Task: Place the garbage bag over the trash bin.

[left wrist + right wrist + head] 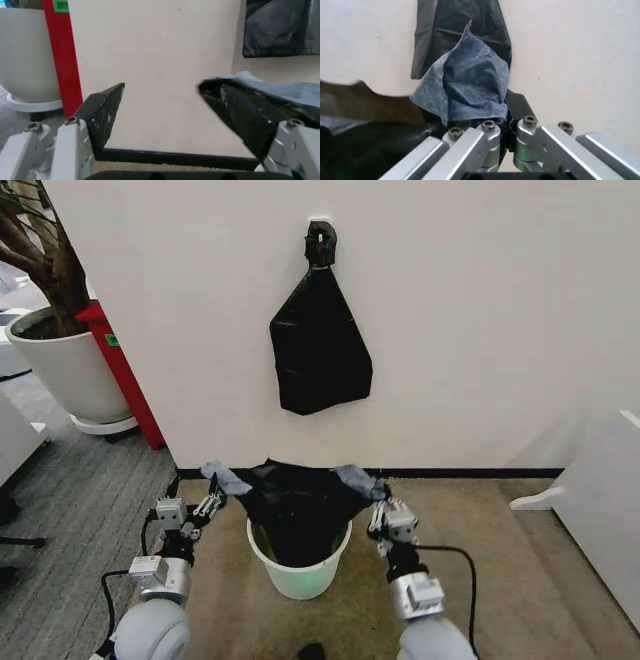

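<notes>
Right tool [502, 122] clamped on garbage bag [470, 90] edge.

A plain cream wall [480, 310] with a black baseboard [470, 473] meets tan carpet [500, 560]. A white plant pot [65, 370] and red panel [125, 375] stand left.

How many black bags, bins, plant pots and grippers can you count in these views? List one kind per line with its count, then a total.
Black bags: 2, the garbage bag and the hanging bundle
Bins: 1, the trash bin
Plant pots: 1, the white pot
Grippers: 2, left gripper, right gripper
Total: 6
</notes>
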Tool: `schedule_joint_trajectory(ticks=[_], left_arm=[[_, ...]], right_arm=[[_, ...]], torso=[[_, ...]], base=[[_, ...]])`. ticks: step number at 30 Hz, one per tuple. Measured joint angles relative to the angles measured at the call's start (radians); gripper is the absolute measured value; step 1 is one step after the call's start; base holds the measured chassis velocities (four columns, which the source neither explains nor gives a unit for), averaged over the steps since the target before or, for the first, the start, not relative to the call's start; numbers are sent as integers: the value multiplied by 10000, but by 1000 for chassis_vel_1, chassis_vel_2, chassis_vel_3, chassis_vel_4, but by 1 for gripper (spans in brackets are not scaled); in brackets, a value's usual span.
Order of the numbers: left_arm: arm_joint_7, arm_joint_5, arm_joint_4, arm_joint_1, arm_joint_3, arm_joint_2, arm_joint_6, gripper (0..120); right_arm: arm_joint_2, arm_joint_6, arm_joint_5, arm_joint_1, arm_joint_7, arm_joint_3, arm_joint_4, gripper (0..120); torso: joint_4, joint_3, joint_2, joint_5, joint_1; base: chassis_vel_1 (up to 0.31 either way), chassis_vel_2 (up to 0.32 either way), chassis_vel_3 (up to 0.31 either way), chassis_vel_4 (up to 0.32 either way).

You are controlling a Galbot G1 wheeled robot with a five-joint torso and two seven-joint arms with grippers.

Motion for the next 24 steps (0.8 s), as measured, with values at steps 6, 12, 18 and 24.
schedule_joint_trajectory(ticks=[6, 12, 18, 24], left_arm=[[0, 0, 2, 0, 0, 0, -1, 81], [-1, 0, 4, 0, 0, 0, -2, 81], [-1, 0, 5, 0, 0, 0, -2, 81], [150, -133, -22, 14, 12, 77, -3, 75]], right_arm=[[-40, 468, -832, -144, -433, 232, -233, 0], [6, 532, -1021, -270, -507, 4, -313, 15], [-13, 495, -1077, -245, -510, -185, -352, 36], [86, 488, -1157, -309, -512, -290, -356, 56]], torso=[[-1, 0, 0, -3, 0], [0, -1, 0, -4, 0], [0, -1, 0, -4, 0], [1, -1, 0, -5, 0]], base=[[0, 0, 0, 0], [0, 0, 0, 0], [0, 0, 0, 0], [0, 0, 0, 0]])
